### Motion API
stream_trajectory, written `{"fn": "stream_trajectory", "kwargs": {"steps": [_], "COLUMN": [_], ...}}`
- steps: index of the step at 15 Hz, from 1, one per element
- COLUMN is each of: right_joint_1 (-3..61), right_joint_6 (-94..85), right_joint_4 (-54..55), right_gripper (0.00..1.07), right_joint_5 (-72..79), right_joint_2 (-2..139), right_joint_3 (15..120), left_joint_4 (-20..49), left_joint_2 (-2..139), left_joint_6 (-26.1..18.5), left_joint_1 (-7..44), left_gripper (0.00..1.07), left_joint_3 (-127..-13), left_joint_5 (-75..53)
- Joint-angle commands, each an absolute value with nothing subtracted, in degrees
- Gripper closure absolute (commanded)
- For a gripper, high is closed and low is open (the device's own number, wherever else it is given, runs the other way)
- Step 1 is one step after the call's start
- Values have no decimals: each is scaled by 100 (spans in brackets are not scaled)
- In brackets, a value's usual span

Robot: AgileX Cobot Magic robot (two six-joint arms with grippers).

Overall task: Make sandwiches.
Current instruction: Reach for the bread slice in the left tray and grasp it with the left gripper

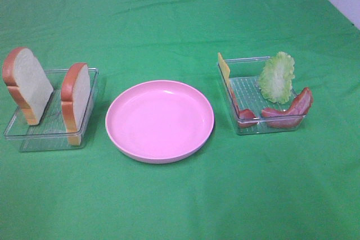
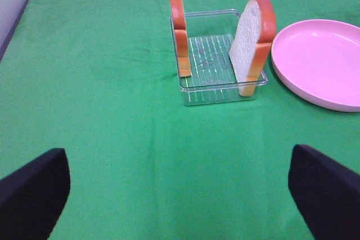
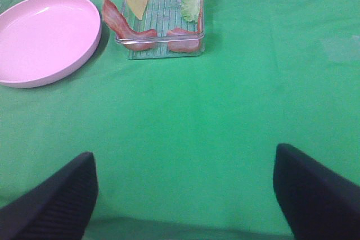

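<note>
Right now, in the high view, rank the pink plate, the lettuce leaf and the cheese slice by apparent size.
1. pink plate
2. lettuce leaf
3. cheese slice, seen almost edge-on, so it looks small

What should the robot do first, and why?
Probably the left gripper, open and empty, should reach toward the bread slice nearest the pink plate. The plate is bare, and bread goes down first.

High overview; pink plate (image 1: 160,121) in all views
</note>
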State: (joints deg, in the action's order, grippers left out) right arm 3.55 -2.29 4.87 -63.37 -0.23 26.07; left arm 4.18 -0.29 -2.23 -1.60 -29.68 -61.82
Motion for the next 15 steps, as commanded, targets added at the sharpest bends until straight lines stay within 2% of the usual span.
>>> {"fn": "stream_trajectory", "kwargs": {"steps": [1,15], "right_joint_1": [350,350], "right_joint_6": [-281,-281], "right_joint_4": [521,521], "right_gripper": [26,26], "right_joint_5": [-6308,-6308], "right_joint_2": [-160,-160], "right_joint_3": [2590,2590], "left_joint_4": [424,372], "left_joint_2": [-97,-29], "left_joint_6": [-189,-189], "left_joint_1": [-126,-126], "left_gripper": [4,4], "left_joint_3": [-2951,-2951], "left_joint_5": [-6171,-6176]}}
